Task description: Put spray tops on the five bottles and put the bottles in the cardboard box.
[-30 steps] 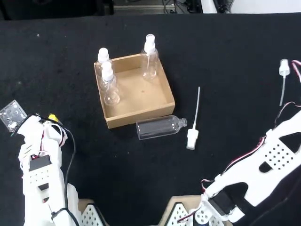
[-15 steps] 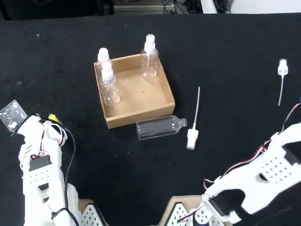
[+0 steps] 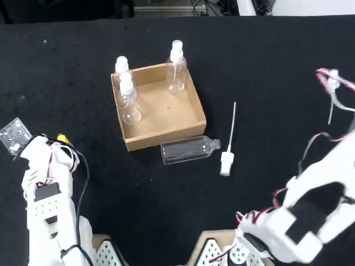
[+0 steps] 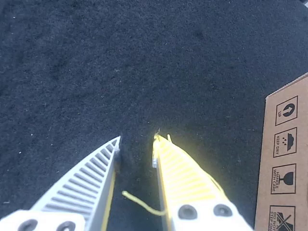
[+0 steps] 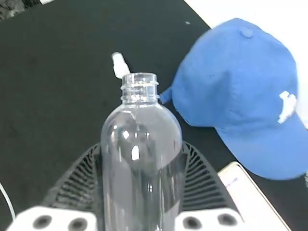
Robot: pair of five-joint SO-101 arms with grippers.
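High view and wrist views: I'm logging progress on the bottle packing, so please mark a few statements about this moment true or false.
1. Three bottles with spray tops stand in the cardboard box. True.
2. The lying bottle beside the box wears a spray top. False: its neck is bare; a loose spray top lies near it.
3. The right gripper holds an open-necked bottle. True.
4. The left gripper holds a spray top. False: it is open and empty above the table.
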